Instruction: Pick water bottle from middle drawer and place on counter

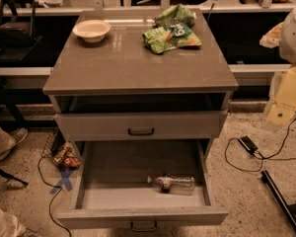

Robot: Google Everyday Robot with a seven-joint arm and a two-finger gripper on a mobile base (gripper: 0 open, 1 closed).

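Water bottle (173, 183) lying on its side in open middle drawer (122, 166), right of centre, near front wall, cap end pointing left. Above that, drawer front (103, 126) with black handle. Up on bench (133, 65) we see white bowl (91, 30) and green snack bags (172, 36). Pincer can't be made out, so we can't tell its state.

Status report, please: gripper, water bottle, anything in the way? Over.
Gripper can't be made out, so can't tell its state. Water bottle lying on its side in open middle drawer. Nothing over it. Bowl, snack bags at counter rear.
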